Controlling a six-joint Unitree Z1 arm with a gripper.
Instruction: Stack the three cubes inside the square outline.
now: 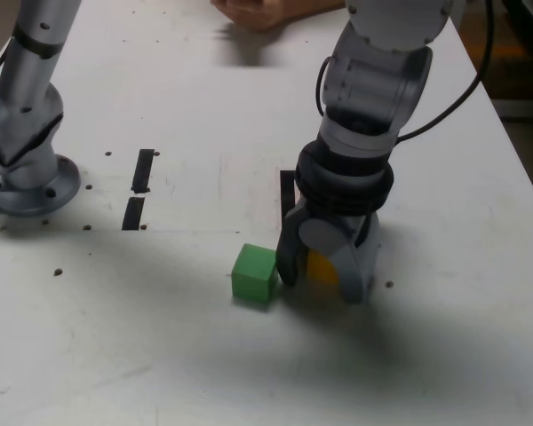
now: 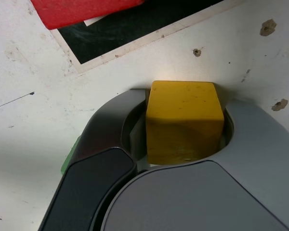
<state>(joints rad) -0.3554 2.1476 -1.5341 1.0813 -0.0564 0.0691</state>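
My gripper (image 1: 324,277) points straight down at the table and is shut on the yellow cube (image 1: 321,266). The wrist view shows that cube (image 2: 183,122) squeezed between the two fingers of the gripper (image 2: 185,103), low over the table. The green cube (image 1: 254,273) sits on the table just to the exterior view's left of the gripper, close to one finger; only a green sliver (image 2: 67,156) of it shows in the wrist view. The red cube (image 2: 82,9) rests on the square outline (image 2: 135,29). In the exterior view the arm hides most of the outline (image 1: 287,191) and all of the red cube.
Two short black strips (image 1: 142,169) (image 1: 133,213) lie on the white table (image 1: 186,355). The arm's base (image 1: 22,173) stands at the exterior view's left edge. A person's hand (image 1: 266,11) rests at the far edge. Small screw holes dot the tabletop.
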